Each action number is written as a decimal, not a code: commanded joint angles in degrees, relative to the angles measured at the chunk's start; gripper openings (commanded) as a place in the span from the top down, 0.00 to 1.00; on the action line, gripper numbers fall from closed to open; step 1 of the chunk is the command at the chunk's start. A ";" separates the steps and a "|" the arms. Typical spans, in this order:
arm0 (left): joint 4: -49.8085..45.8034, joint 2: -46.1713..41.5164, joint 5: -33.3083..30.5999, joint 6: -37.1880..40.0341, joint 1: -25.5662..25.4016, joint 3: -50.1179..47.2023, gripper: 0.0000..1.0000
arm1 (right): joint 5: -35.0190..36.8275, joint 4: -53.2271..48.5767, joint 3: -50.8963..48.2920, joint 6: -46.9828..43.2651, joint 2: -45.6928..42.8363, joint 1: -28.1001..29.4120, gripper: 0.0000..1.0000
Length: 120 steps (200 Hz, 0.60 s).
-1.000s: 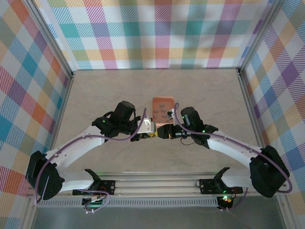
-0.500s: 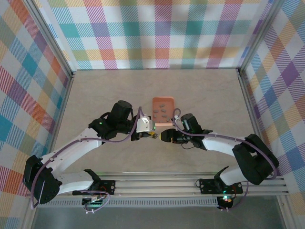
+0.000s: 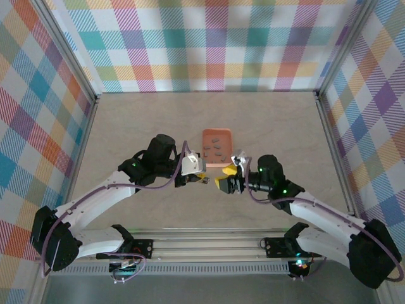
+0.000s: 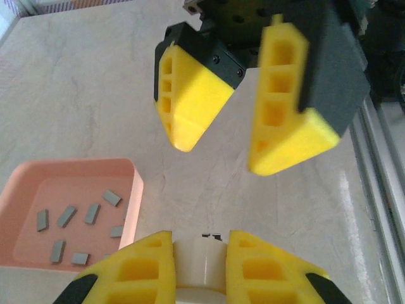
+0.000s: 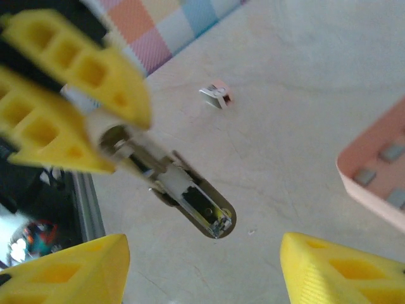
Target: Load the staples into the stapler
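The stapler (image 5: pixel 190 201) juts out of my left gripper (image 3: pixel 200 179), which is shut on its pale body (image 4: pixel 198 263), well above the table. Its grey metal channel lies open at the tip. My right gripper (image 3: pixel 225 183) faces the stapler tip from the right, open, with nothing between its yellow fingers (image 5: pixel 69 272). In the left wrist view those fingers (image 4: pixel 190 95) hang apart above the stapler. The staples (image 3: pixel 215 149) lie loose in the orange tray (image 3: pixel 207 134) just beyond both grippers. The staples (image 4: pixel 66 215) and tray wall (image 4: pixel 136 196) sit to the left.
A small pinkish-and-metal piece (image 5: pixel 216 96) lies on the table beyond the stapler. A tray corner (image 5: pixel 354 171) with staples (image 5: pixel 392 152) is at the right. Plaid walls enclose the table, and a metal rail (image 3: pixel 209 244) runs along its near edge.
My right gripper has opened wider and drawn back a little to the right of the stapler tip, and its arm has swung. The left gripper has kept its hold and hardly moved.
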 commanded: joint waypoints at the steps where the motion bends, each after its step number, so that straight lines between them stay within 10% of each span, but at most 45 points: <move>1: 1.23 -0.05 4.50 -0.74 -0.68 0.51 1.00 | -0.67 0.87 -0.56 -20.05 -1.44 1.19 0.39; 120: 2.25 1.81 10.72 0.13 -0.58 2.49 1.00 | -5.27 8.47 4.91 -28.25 11.27 4.98 0.37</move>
